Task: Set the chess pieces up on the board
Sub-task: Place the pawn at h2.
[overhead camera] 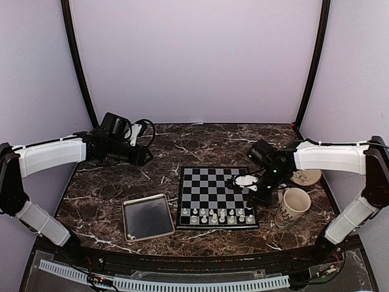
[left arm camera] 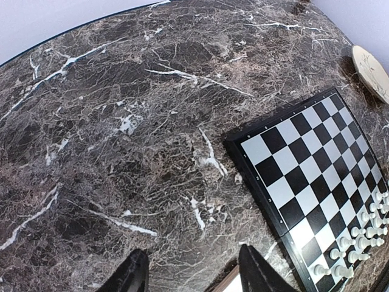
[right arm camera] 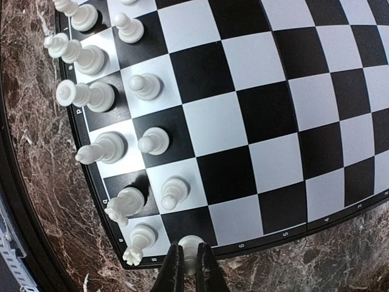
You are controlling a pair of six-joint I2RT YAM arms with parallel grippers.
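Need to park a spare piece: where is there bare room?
Free: the far rows of the black-and-grey chessboard, and the dark marble tabletop beyond it. Crowded: its near two rows of small whitish chess pieces, and its right edge beside the cream mug.

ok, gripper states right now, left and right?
Left gripper: open, holding nothing.
Right gripper: closed on a white chess piece.
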